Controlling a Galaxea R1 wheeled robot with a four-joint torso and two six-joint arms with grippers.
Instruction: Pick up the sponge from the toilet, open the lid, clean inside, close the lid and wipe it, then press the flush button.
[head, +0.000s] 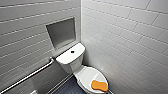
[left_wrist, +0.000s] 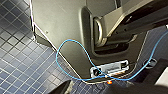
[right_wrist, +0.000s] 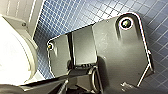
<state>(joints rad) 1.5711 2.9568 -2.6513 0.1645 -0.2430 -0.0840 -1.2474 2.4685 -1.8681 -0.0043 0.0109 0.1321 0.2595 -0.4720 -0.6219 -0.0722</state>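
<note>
The flush button (head: 72, 52) is sitting on the far tank of the toilet (head: 71, 63); right and nearer, the sponge (head: 99, 85) is lying on the closed lid (head: 87, 74); I am failing to tell how open my left hand (left_wrist: 100, 89) or right hand (right_wrist: 67, 90) is

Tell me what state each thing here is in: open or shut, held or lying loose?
Lid: shut.
Sponge: lying flat on the lid's front end, not held.
Flush button: set in the tank top, nothing touching it.
Rail: mounted on the wall, nothing hanging on it.
</note>
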